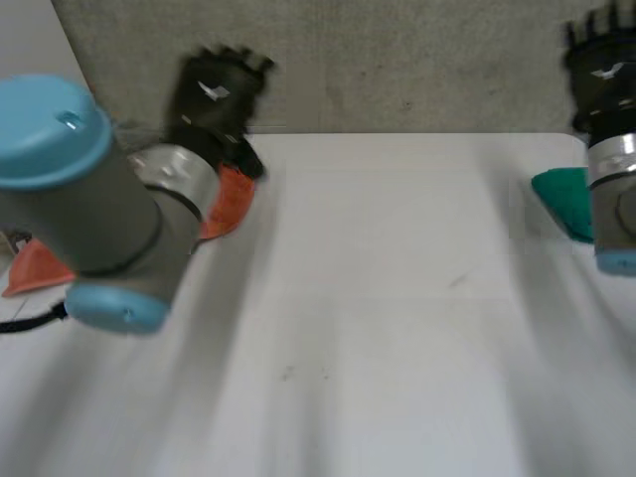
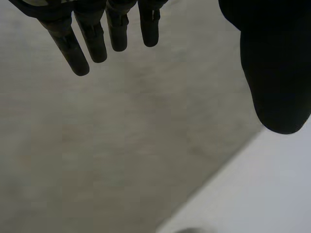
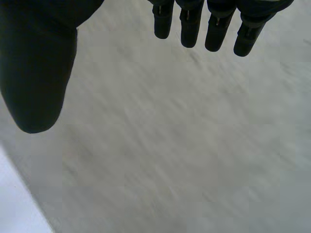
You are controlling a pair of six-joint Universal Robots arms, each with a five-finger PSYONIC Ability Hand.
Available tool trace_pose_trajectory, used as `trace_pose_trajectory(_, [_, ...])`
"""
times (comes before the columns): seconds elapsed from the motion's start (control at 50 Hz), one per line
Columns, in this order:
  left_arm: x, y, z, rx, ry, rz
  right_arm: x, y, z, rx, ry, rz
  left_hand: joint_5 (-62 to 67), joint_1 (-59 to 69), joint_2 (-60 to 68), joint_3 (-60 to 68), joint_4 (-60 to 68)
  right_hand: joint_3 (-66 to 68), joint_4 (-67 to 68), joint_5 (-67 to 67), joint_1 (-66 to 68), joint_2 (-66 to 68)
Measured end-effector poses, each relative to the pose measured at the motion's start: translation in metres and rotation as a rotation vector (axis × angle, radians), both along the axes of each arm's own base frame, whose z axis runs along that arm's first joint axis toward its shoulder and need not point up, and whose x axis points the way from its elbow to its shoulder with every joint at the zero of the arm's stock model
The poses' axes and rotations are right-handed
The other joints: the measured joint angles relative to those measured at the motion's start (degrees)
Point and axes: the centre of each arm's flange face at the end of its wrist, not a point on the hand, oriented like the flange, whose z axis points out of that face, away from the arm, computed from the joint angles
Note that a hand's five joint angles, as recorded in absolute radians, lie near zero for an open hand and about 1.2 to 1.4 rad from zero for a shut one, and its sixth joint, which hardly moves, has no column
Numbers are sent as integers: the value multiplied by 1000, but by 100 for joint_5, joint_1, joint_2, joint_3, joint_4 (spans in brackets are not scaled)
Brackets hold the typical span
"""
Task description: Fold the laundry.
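Left hand (image 1: 214,94) fingers straight, orange cloth (image 1: 234,202) near — right hand (image 1: 601,70) likewise, teal cloth (image 1: 562,199) near

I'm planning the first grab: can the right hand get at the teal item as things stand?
Probably yes: the teal item lies on the table close beside the right arm, nothing on it, and the right hand is open.

place: robot lab | signs: white table (image 1: 397,298), grey wall (image 1: 417,60)
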Motion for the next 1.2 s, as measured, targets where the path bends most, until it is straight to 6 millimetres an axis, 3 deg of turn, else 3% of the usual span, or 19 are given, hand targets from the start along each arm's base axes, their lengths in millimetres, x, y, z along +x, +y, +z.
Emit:
trace_pose_trajectory(0.1, [41,-62,-3,-116,-134,198,35,53,-15,149,27,288,0,0,0,0,0,0,0,0,0,0])
trace_pose_trajectory(0.2, [82,-126,-33,-153,-355,331,56,111,-36,411,70,493,0,2,0,0,0,0,0,-1,0,0])
trace_pose_trajectory(0.28, [108,-163,-61,-143,-448,347,59,139,-53,603,99,539,0,6,0,0,0,0,0,-1,0,0])
trace_pose_trajectory(0.4, [137,-203,-101,-100,-493,311,53,163,-75,781,154,533,199,305,269,240,255,0,0,-2,0,0])
trace_pose_trajectory(0.46, [148,-220,-118,-76,-495,299,49,168,-84,811,170,521,1049,1320,1181,1097,1149,0,0,-2,0,0])
trace_pose_trajectory(0.5, [151,-225,-123,-68,-494,299,48,169,-86,814,173,515,1741,2100,1937,1895,1854,0,0,-1,0,0])
trace_pose_trajectory(0.52, [154,-229,-127,-61,-492,300,47,170,-88,814,175,509,2934,3439,3086,3027,3085,0,0,-1,0,0])
trace_pose_trajectory(0.54, [154,-230,-128,-59,-491,300,47,170,-88,814,175,508,2934,3439,3086,3027,3085,0,0,-1,0,0])
trace_pose_trajectory(0.56, [157,-234,-131,-50,-483,304,45,170,-89,810,175,497,4218,4597,4468,4351,4410,0,0,-1,0,0])
trace_pose_trajectory(0.62, [157,-234,-132,-38,-462,302,44,170,-88,803,173,481,5046,4962,5372,5295,5361,0,0,-1,0,0])
trace_pose_trajectory(0.72, [147,-225,-112,-25,-371,275,40,166,-82,774,165,438,5191,4963,5648,5605,5686,0,0,-1,0,0])
trace_pose_trajectory(0.82, [125,-200,-77,-20,-239,215,35,160,-71,730,151,392,5191,4963,5668,5619,5687,0,0,-1,0,0])
trace_pose_trajectory(0.94, [86,-139,-23,5,-13,70,27,149,-45,648,93,316,5191,4964,5673,5629,5688,0,0,-2,0,0])
trace_pose_trajectory(0.98, [77,-121,-13,18,34,28,24,146,-37,629,68,295,5191,4967,5677,5644,5689,0,0,-1,0,0])
trace_pose_trajectory(1.02, [58,-84,-1,51,102,-67,19,142,-26,604,24,263,5191,4961,5689,5653,5691,0,0,-2,0,0])
trace_pose_trajectory(1.1, [26,-29,-6,133,138,-225,10,135,-13,581,-36,222,5256,4961,5691,5659,5708,0,0,-1,0,0])
trace_pose_trajectory(1.14, [17,-13,-11,162,135,-270,7,133,-12,579,-48,212,5266,4961,5691,5659,5709,0,0,-2,0,0])
trace_pose_trajectory(1.18, [-9,28,-36,251,102,-390,2,129,-9,578,-70,193,5265,4961,5692,5659,5711,0,0,-2,0,0])
trace_pose_trajectory(1.2, [-16,37,-44,275,88,-417,1,129,-9,579,-73,191,5237,4967,5602,5568,5619,0,0,-2,0,0])
